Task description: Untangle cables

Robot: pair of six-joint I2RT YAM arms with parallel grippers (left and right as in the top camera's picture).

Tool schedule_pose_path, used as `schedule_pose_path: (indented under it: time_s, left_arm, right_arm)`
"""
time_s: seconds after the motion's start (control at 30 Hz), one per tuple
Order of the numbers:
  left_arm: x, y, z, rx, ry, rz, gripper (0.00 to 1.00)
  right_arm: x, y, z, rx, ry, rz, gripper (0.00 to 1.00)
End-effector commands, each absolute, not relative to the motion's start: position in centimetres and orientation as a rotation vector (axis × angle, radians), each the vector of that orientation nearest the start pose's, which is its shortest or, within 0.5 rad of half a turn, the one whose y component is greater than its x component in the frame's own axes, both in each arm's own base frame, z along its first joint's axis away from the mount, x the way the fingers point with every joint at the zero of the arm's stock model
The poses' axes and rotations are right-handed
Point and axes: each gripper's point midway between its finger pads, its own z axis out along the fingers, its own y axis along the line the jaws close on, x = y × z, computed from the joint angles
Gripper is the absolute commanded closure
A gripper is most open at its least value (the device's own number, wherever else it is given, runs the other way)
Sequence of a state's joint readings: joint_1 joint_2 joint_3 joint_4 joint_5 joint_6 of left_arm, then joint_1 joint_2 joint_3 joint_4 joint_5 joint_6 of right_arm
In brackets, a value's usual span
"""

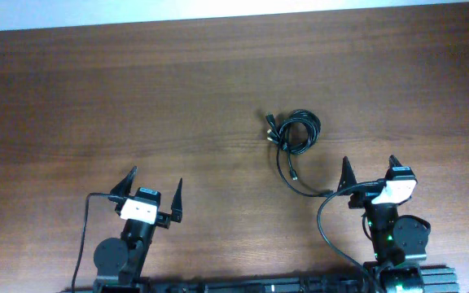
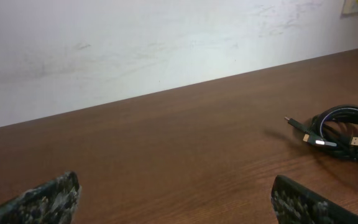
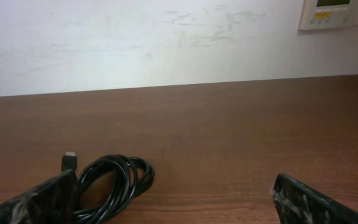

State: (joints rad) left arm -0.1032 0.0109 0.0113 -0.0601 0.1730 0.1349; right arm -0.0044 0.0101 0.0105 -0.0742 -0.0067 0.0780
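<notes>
Cables (image 1: 298,130): a small bundle of thin black cords, coiled in a loose ring on the wooden surface (image 1: 137,89), right of centre and nearer the right gripper than the left.
Left gripper (image 1: 155,185): jaws spread wide with nothing between them. It is well apart from the bundle, which shows only at the right edge of its wrist view.
Right gripper (image 1: 370,167): jaws spread wide too, and empty. It is near the bundle, which lies ahead and to its left.
Handling: I judge it light and limp, so the whole ring is likely to slide or lift if one strand is pulled. The loops will probably snag on one another. The smooth jacket may slip in a light pinch. The plugs look like the only stiff parts.
Where to hold: probably one gripper pins the ring at its outer rim while the other takes a free end just behind one of the plug ends (image 1: 269,124), where a single cord is easiest to pick out.
Long axis: the ring is nearly round, with no strong axis of its own. The loose tail (image 1: 312,193) gives the direction, running from the ring toward the robot's side and then bending toward the right gripper.
Pointing: the plug ends stick out at the ring's left edge, facing away from the right gripper. A further connector (image 1: 294,173) lies along the tail. I cannot tell how many separate cords there are.
</notes>
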Motion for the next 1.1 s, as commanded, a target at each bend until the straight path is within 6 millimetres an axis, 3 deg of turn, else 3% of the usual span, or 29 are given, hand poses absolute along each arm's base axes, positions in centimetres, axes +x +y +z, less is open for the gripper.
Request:
schedule_pose_path:
  time_s: [0.0, 0.4, 0.57, 0.67, 0.83, 0.97, 1.07]
  left_arm:
    - [23.9, -5.5, 16.0, 0.337, 1.599, -0.115, 0.01]
    - [23.7, -5.9, 17.6, 0.354, 1.551, -0.132, 0.01]
    - [24.1, -6.0, 17.5, 0.361, 1.687, -0.148, 0.01]
    - [25.5, -6.1, 17.9, 0.367, 1.792, -0.162, 0.01]
    - [29.4, -6.6, 18.9, 0.379, 2.020, -0.196, 0.01]
    - [32.5, -8.0, 18.0, 0.419, 2.262, -0.306, 0.01]
    - [33.9, -10.1, 19.8, 0.430, 2.326, -0.474, 0.01]
  right_arm:
    - [24.6, 0.1, 15.5, 0.056, 1.652, 0.065, 0.01]
    - [24.6, 0.2, 15.5, 0.110, 1.650, 0.127, 0.02]
    - [24.6, 0.2, 15.4, 0.112, 1.658, 0.123, 0.02]
    - [23.9, -0.5, 13.9, 0.144, 1.818, 0.073, 0.02]
    - [24.0, 0.2, 13.3, 0.137, 2.035, 0.102, 0.02]
    - [25.2, 0.7, 14.2, 0.142, 2.316, 0.127, 0.02]
    - [26.6, 0.5, 16.0, 0.167, 2.564, 0.100, 0.02]
